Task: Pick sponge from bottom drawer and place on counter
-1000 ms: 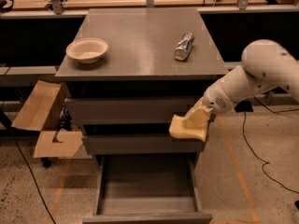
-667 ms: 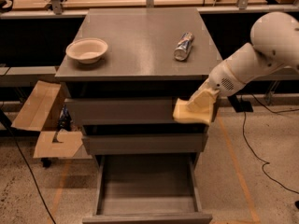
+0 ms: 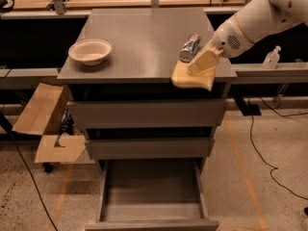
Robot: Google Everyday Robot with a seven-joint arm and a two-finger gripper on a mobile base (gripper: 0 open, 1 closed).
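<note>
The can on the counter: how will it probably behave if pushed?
The can lies on its side on the counter, so it likely rolls. It looks small, probably light. The end effector, holding the sponge beside it at the front edge, could nudge it.

No text is readable; the pale-fingered gripper clasps the yellow foam sponge over the grey metal counter, front right edge.

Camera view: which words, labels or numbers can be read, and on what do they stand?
None can be read.
Can on the counter: label too blurred.
Bottle at right: too small.
End effector, holding the sponge at the counter's front right edge: no text.
</note>
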